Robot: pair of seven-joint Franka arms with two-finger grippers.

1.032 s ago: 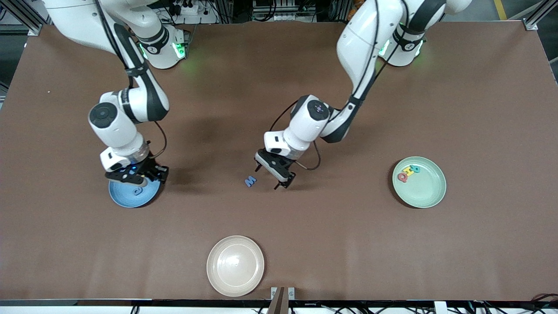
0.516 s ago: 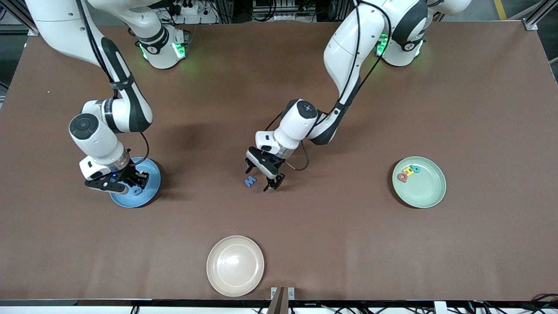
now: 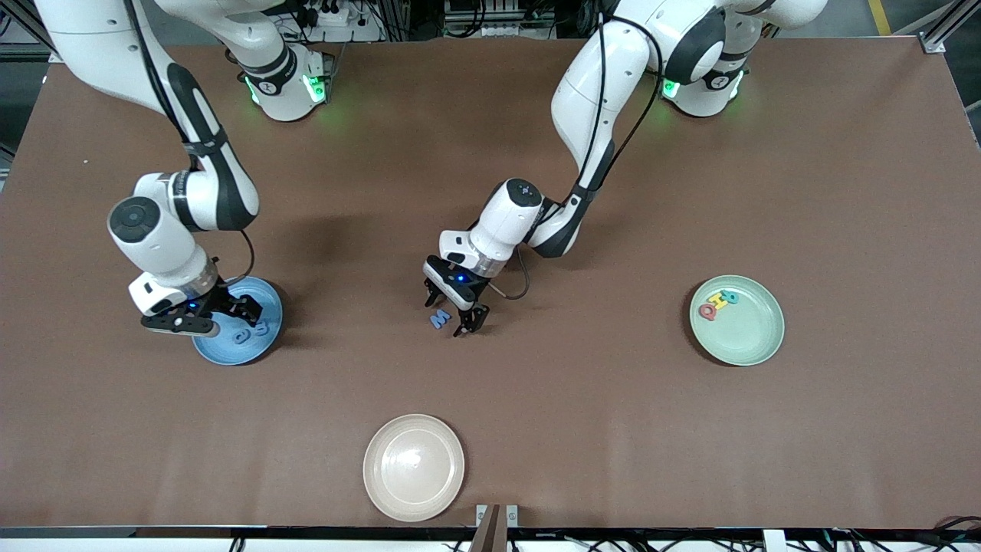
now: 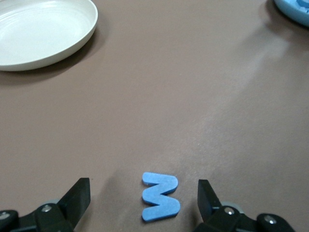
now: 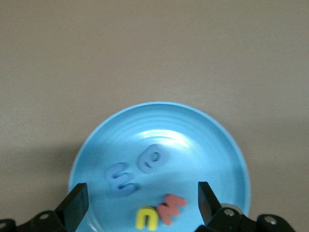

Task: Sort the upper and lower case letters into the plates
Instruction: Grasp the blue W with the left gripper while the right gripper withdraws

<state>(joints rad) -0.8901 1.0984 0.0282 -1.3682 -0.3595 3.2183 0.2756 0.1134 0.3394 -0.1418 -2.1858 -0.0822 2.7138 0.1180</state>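
Blue letter (image 4: 161, 195) flat between left gripper (image 4: 144, 203) fingers (image 4: 77, 198)

Bright, even overhead light; soft shadows.

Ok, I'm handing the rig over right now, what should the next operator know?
Left gripper: open, low astride the blue letter M mid-table, not closed on it.
Right gripper: open, empty, over the sky-blue plate.
Done: four letters in the sky-blue plate, including a yellow and a red one; three in the pale green plate.
Left: grasp the M and plate it. The cream plate holds nothing.
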